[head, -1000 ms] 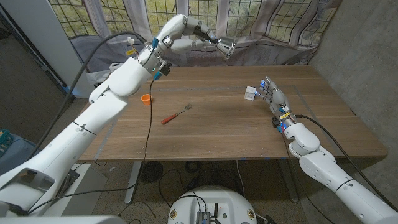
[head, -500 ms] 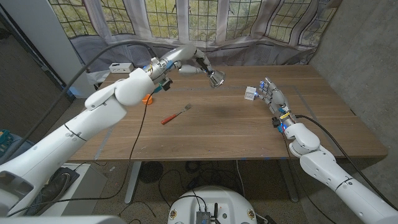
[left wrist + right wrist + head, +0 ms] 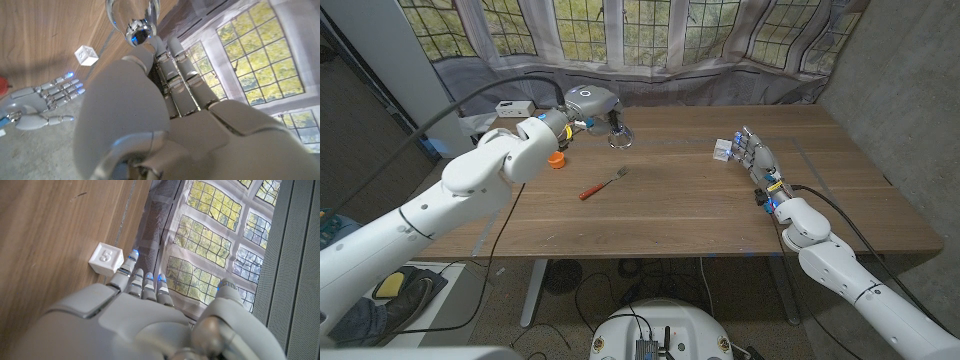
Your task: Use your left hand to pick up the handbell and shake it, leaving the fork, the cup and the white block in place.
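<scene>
**Handbell swung down toward the fork**

Swung down from its earlier height, the handbell point(image 3: 619, 135) now hangs mouth-down in the left hand point(image 3: 592, 103), whose fingers wrap its handle, just beyond the fork point(image 3: 603, 184). Left of the fork sits the orange cup point(image 3: 555, 159). Well right, the right hand point(image 3: 757, 160), fingers straight and apart, rests beside the white block point(image 3: 722, 150).

Surface: wooden table point(image 3: 700, 205)
Left edge: orange cup point(image 3: 555, 159)
Middle-left: red-handled fork point(image 3: 602, 184)
Right, toward the far edge: white block point(image 3: 722, 150)
</scene>
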Available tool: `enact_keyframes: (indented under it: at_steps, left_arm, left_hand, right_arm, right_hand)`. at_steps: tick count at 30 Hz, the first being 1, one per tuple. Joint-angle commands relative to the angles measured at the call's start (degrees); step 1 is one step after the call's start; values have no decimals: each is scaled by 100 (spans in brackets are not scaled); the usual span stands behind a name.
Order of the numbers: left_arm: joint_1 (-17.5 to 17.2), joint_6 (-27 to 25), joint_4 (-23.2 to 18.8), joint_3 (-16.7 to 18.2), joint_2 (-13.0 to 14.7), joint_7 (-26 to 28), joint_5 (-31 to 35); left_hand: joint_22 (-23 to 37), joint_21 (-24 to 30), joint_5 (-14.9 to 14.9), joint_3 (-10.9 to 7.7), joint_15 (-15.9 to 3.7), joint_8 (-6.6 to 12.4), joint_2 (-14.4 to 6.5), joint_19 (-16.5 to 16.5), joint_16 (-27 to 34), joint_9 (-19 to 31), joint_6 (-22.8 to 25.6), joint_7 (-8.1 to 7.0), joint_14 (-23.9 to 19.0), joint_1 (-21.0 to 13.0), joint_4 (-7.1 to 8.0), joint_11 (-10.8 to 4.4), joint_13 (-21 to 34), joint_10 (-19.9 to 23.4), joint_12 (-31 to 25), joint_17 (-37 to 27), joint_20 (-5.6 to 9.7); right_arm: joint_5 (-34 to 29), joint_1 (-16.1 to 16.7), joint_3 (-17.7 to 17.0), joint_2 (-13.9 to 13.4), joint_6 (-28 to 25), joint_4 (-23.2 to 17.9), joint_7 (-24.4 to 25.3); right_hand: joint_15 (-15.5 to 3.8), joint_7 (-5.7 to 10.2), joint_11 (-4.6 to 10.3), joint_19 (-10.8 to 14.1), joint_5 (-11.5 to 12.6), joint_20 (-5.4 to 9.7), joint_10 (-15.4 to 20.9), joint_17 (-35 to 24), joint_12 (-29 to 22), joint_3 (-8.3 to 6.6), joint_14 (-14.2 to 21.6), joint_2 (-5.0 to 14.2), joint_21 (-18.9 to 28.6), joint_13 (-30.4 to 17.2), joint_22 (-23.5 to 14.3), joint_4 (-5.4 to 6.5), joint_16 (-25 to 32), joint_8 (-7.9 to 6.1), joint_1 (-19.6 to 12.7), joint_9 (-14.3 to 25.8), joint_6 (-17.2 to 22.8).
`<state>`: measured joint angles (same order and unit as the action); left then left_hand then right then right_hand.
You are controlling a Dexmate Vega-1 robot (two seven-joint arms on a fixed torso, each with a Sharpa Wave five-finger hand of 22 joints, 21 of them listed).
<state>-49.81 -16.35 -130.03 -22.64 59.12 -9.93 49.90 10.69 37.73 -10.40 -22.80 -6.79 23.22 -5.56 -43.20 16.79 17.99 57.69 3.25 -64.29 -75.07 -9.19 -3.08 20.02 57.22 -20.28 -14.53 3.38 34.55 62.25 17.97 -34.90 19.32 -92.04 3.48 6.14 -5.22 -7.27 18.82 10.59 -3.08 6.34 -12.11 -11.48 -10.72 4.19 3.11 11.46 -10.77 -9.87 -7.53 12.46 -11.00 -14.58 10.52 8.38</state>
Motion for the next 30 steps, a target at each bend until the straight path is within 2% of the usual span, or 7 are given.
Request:
enact_keyframes:
  at_steps: [1, 6, 9, 14, 19, 23, 30]
  left_arm:
    - [-338, -1213, -427, 391, 316, -936, 3947]
    - [-438, -1352, -287, 752, 134, -927, 5126]
    - [-497, -1340, -275, 1011, -12, -901, 5365]
    - [-612, -1149, -495, 1529, -293, -920, 4585]
    - [-685, -716, -659, 1977, -521, -1036, 2946]
    - [-674, -561, -556, 1933, -604, -1030, 2366]
    - [-721, -446, -412, 2041, -818, -924, 945]
  left_hand:
    - [0, 36, -25, -41, -538, 1, -77, 35, 51, 2, 1, -50, -526, 15, -3, -122, 2170, 177, -11, -18, 28]
    - [-2, 51, -22, -41, -543, 3, -77, 44, 56, -9, 21, -75, -535, 29, 2, -138, 2188, 176, 2, -24, 37]
    - [-4, 61, -20, -36, -542, 2, -64, 42, 63, -13, 25, -90, -554, 39, 2, -135, 2176, 200, 12, -27, 45]
    - [-5, 76, -21, -43, -555, -4, -68, 42, 61, -21, 22, -99, -553, 38, -1, -133, 2187, 201, 23, -30, 57]
    - [-5, 96, -22, -45, -565, 0, -56, 38, 59, -20, 32, -109, -553, 37, -10, -142, 2188, 217, 37, -32, 68]
    - [-5, 107, -23, -47, -559, -2, -56, 39, 56, -21, 28, -107, -549, 42, -8, -128, 2203, 207, 45, -34, 68]
    - [-4, 128, -26, -53, -557, 2, -52, 51, 55, -9, 23, -100, -557, 42, -12, -143, 2207, 221, 63, -34, 60]
  right_arm:
    - [27, -93, 93, 77, 10, 134, -75]
    - [12, -86, 105, 77, 32, 148, -75]
    - [21, -65, 99, 73, 15, 121, -48]
    - [18, -20, 84, 49, 7, 76, -15]
    - [22, 28, 64, 27, -4, 22, 22]
    - [-9, 80, 42, -26, -26, -51, 61]
    - [2, 135, 8, -68, -55, -114, 91]
  right_hand:
    - [-2, -1, -24, 15, -16, -40, 25, -22, -9, 16, 31, 30, -4, -32, -15, -2, -16, -15, -48, 19, 39]
    - [-5, -2, -22, 16, -17, -41, 24, -21, -8, 19, 29, 23, -4, -32, -15, -5, -19, -16, -48, 19, 43]
    - [1, -4, -23, 17, -17, -43, 24, -20, -7, 20, 33, 20, -4, -32, -15, -6, -18, -13, -49, 19, 36]
    - [4, -6, -24, 16, -17, -45, 26, -21, -7, 20, 39, 22, -5, -32, -15, -5, -16, -14, -49, 19, 40]
    - [-2, -8, -23, 18, -17, -42, 28, -22, -7, 20, 34, 25, -5, -32, -16, -3, -18, -13, -48, 19, 38]
    - [-2, -5, -25, 19, -17, -48, 27, -21, -5, 22, 34, 20, -5, -32, -16, -5, -20, -14, -49, 19, 41]
    - [2, -3, -25, 23, -16, -54, 29, -21, -5, 20, 35, 26, -4, -32, -16, -5, -20, -15, -52, 19, 45]
